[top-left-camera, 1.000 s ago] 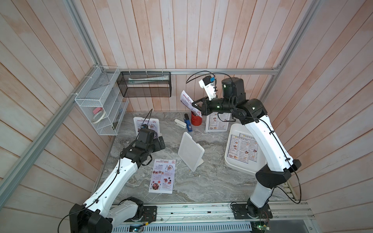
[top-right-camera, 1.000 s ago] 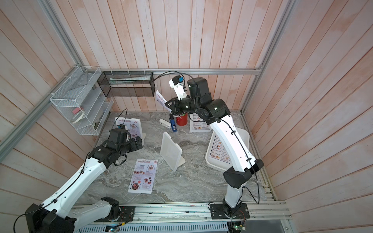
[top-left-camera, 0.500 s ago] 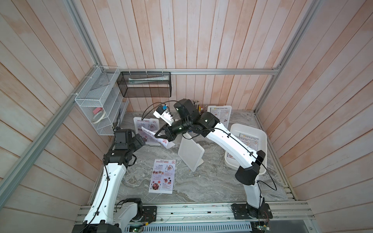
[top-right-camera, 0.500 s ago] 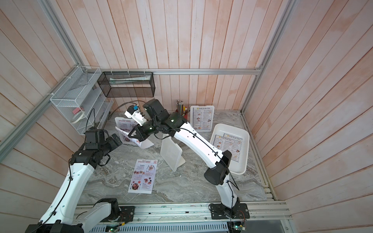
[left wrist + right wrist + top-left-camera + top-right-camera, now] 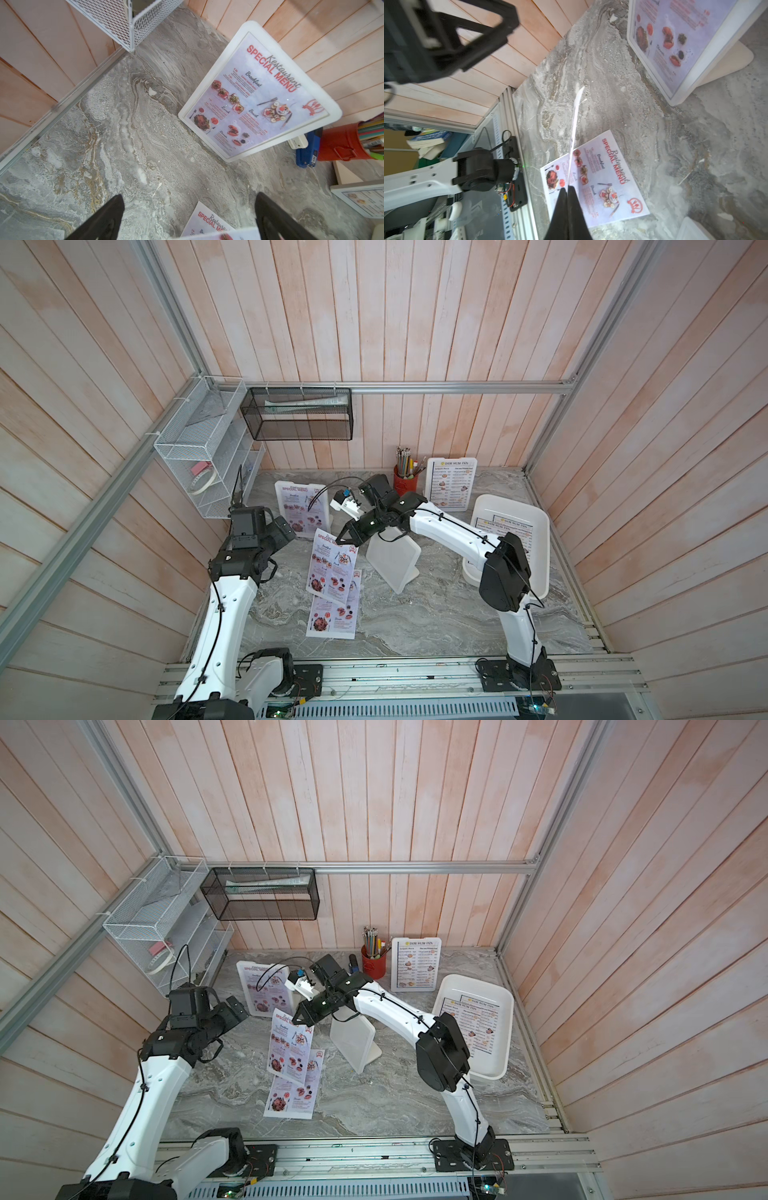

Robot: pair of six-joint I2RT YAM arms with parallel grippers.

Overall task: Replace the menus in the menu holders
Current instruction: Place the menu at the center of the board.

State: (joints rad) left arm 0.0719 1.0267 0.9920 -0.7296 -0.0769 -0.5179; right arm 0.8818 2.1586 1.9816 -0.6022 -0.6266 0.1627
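**Pulled sheet pinched by its top edge, ready to be laid down**

The right jaws are shut flat on the upper edge of a red-titled "Special Menu" paper sheet (image 5: 332,568), which hangs free below them at the centre of both top views. In the right wrist view the same sheet (image 5: 575,120) runs edge-on out from between the tips. Just beneath it a second red-titled sheet (image 5: 332,616) lies flat on the grey marbled counter (image 5: 415,622), partly overlapped.

The step looks like setting the removed menu aside. It is probably best to lower until the bottom edge rests on the lying sheet and drift toward the lower frame so the paper folds down flat. Then release, staying clear of the empty white plastic holder (image 5: 392,562) just to the right.

The left jaws stand wide open and hold nothing, hovering left of centre near the white holder with a red-titled menu inside (image 5: 301,510).

At upper right stands a third holder showing a blue-bordered "Dim Sum Inn" menu (image 5: 451,485). More blue-bordered sheets (image 5: 503,524) lie in the white shallow tray (image 5: 538,556).
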